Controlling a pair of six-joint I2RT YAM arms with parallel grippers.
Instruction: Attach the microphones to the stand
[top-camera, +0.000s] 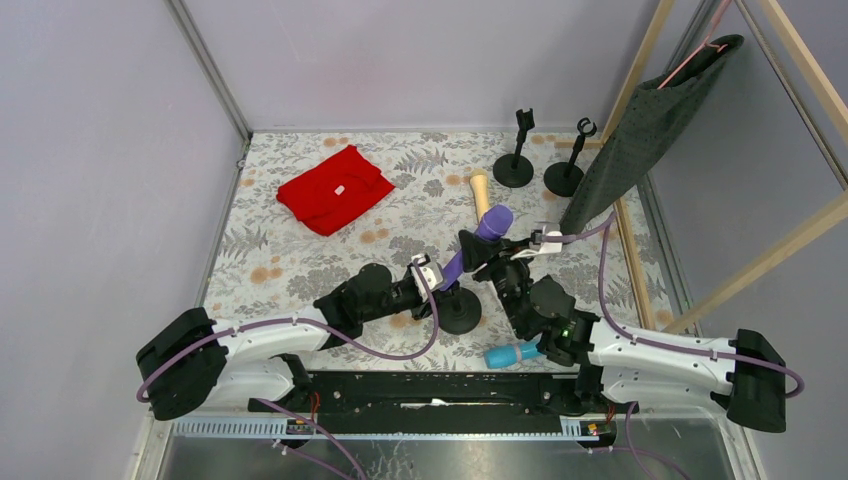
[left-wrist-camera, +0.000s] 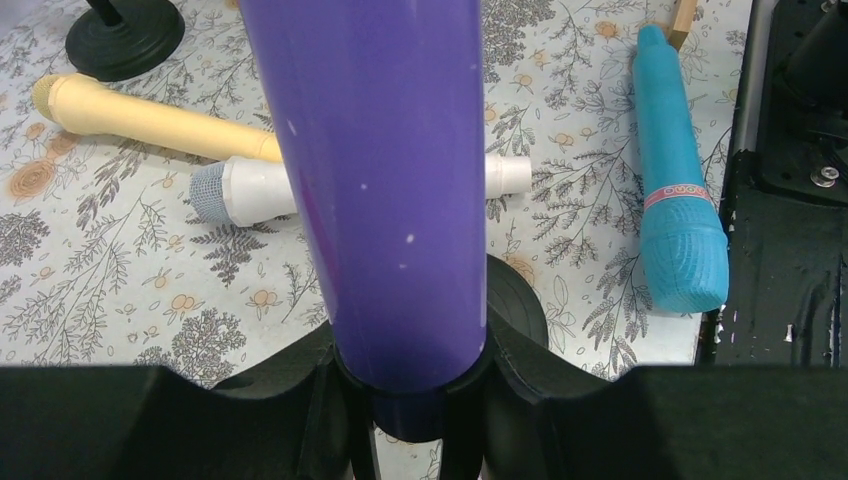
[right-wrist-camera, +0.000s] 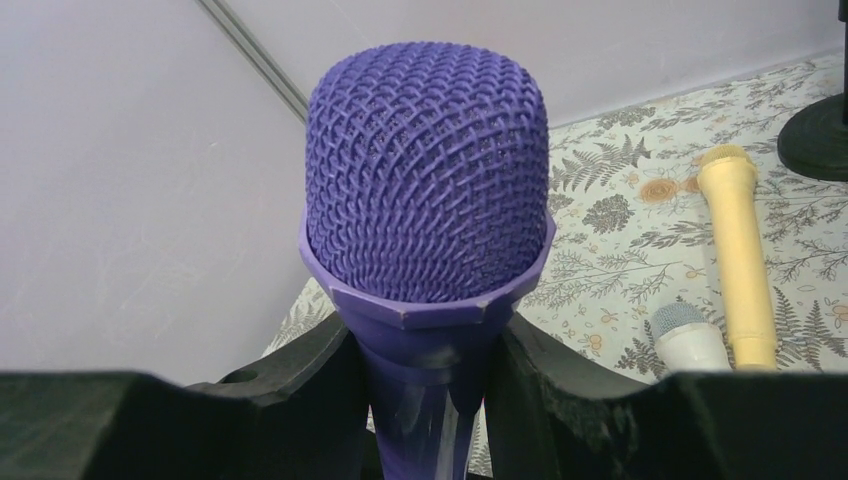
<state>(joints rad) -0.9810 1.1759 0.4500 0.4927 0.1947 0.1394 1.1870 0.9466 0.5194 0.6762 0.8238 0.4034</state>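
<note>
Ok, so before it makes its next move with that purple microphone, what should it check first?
1. The left claw is shut on the purple microphone at its handle: ok.
2. The right claw is shut just under its mesh head: ok.
3. The stand has its round base close below the handle: ok.
4. Handle snapped into the stand: cannot tell, the claws hide it.
5. The cream microphone, white microphone and blue microphone lie flat, apart from that stand: ok.
</note>
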